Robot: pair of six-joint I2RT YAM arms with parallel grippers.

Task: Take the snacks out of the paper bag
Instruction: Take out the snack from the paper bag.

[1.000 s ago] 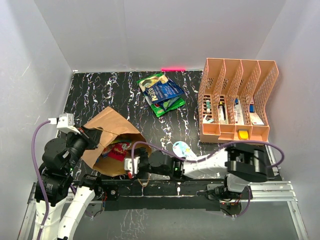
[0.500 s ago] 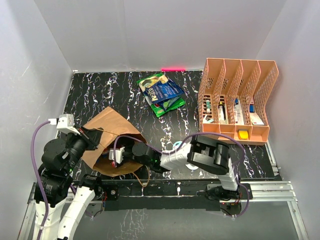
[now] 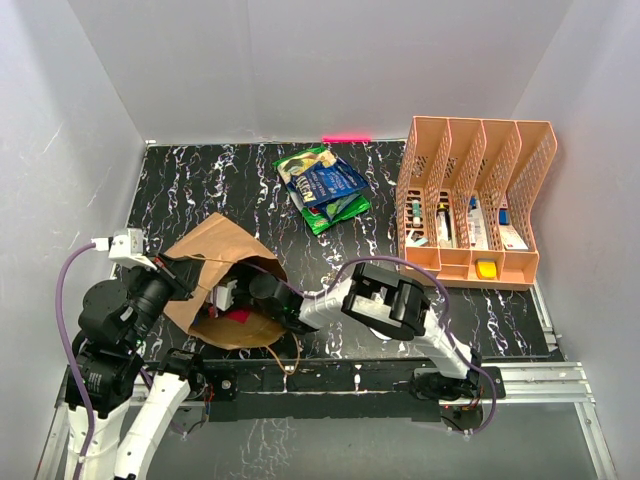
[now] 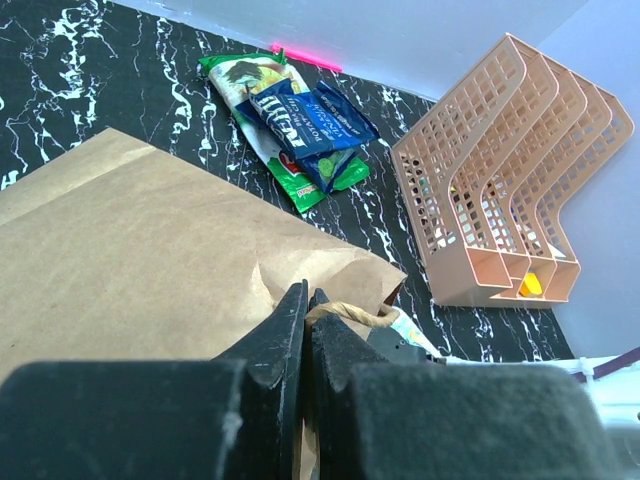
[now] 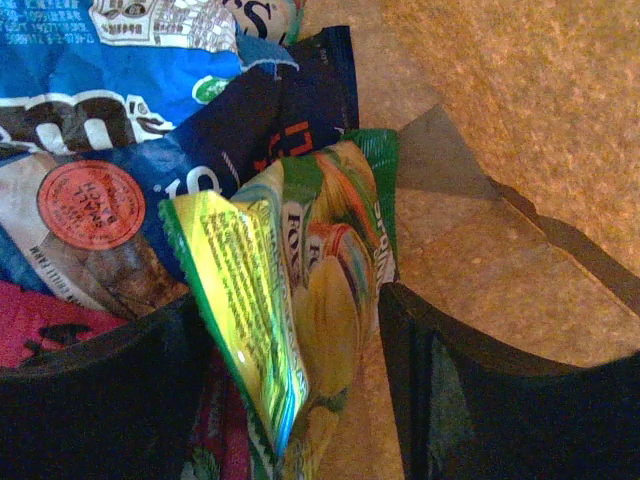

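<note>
Inside the paper bag (image 3: 215, 262), the right gripper (image 5: 290, 400) has its jaws apart around a yellow-green packet (image 5: 290, 300); the left gripper (image 4: 305, 310) is clamped on the bag's cord handle; at least 2 snacks (image 3: 322, 187) lie on the table (image 3: 200, 190); several more wait inside.

overhead, 2 wrists; seemingly sharing bag (image 3: 205, 250)
</note>
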